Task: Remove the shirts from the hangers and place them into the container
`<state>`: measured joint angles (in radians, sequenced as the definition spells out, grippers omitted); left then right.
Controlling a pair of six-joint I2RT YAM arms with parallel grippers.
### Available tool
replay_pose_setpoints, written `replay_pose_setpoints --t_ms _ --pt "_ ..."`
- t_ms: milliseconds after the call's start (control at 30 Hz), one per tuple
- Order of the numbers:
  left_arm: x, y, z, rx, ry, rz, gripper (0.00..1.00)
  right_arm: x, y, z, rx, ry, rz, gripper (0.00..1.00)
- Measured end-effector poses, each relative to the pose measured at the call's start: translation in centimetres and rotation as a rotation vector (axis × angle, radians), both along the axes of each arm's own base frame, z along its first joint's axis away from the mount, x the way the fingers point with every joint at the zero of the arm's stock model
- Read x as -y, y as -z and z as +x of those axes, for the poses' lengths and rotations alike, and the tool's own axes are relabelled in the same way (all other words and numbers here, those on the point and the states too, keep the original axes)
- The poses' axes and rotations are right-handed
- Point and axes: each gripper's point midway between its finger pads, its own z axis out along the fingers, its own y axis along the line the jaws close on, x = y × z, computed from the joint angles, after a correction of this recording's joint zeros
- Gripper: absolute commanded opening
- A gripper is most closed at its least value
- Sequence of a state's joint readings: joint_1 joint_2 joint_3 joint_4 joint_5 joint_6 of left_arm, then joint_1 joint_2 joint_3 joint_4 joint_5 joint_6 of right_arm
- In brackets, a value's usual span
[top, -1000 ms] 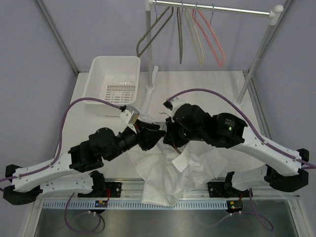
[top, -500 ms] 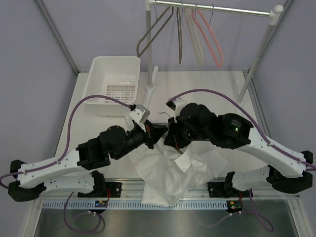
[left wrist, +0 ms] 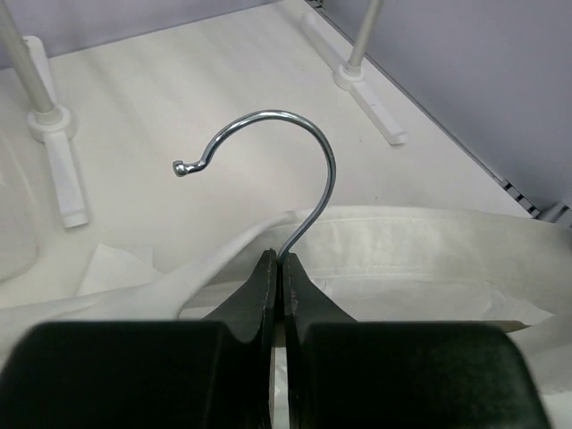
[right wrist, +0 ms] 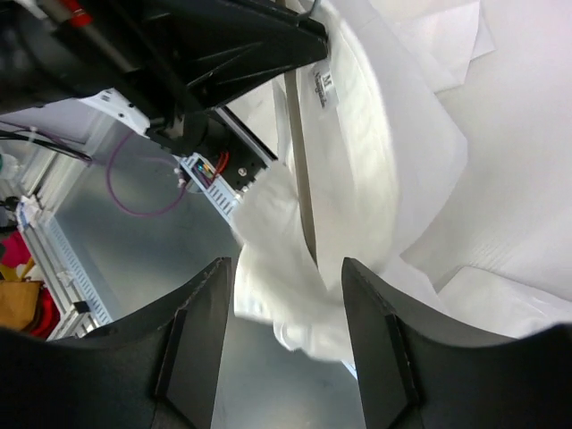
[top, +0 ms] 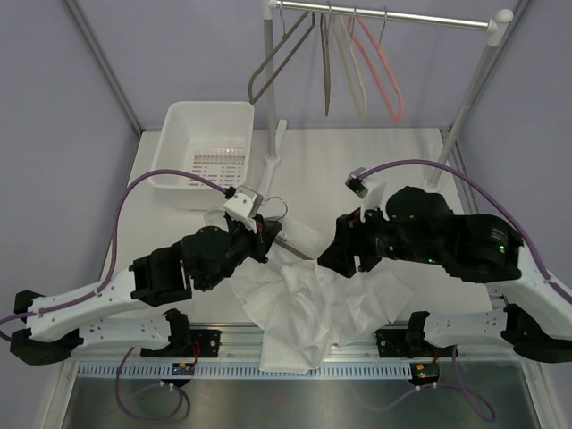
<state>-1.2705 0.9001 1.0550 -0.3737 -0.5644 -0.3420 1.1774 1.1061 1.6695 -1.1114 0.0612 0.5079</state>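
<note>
White shirt [top: 308,308], thin and limp, lies crumpled at the near edge of the table [top: 375,161] between the two arms, reaching close to the tub [top: 207,106] at far left. Its dark grey hanger [top: 299,251] is partly inside the fabric. The left gripper [top: 268,234] is at the collar end and the right gripper [top: 344,256] sits at the cloth. Spare hangers [top: 357,76] hang on the rail [top: 384,15] at the back. Judged light and floppy: it will sag and trail, so a bunched fold near the collar or shoulder looks the best hold. It also looks larger than the tub, so it needs gathering. Left wrist: the left gripper [left wrist: 279,264] is fully closed, its fingers [left wrist: 255,290] pinching the foot of the metal hook [left wrist: 332,174], with the collar [left wrist: 402,241] spread behind. The wire is smooth and thin, so it may swivel in the pinch. Right wrist: the right gripper [right wrist: 286,335] has its jaws spread, with a fold of the shirt between them and nothing gripped. Beyond the gap lie the hanger's slim bar [right wrist: 299,170] and folds of shirt [right wrist: 375,161], with the neck label [right wrist: 326,82] showing. The hanger is stiff and the cloth should slide off it easily.
</note>
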Motion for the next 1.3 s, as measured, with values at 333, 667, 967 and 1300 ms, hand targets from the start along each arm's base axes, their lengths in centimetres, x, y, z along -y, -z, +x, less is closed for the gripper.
replay_pose_setpoints --t_ms 333,667,967,1300 --pt "-4.1 -3.7 0.2 0.050 -0.085 -0.047 0.00 3.3 2.3 -2.0 -0.018 -0.033 -0.015 0.64" --pt "-4.3 -4.2 0.4 0.058 -0.092 -0.040 0.00 1.1 5.6 -2.0 -0.062 -0.083 -0.082 0.46" --pt "-3.9 -3.9 0.6 0.068 -0.095 -0.011 0.00 0.7 5.9 -2.3 -0.062 -0.104 -0.051 0.24" --pt "-3.7 -4.0 1.0 0.074 -0.102 0.006 0.00 1.0 6.3 -2.5 -0.069 -0.102 -0.044 0.31"
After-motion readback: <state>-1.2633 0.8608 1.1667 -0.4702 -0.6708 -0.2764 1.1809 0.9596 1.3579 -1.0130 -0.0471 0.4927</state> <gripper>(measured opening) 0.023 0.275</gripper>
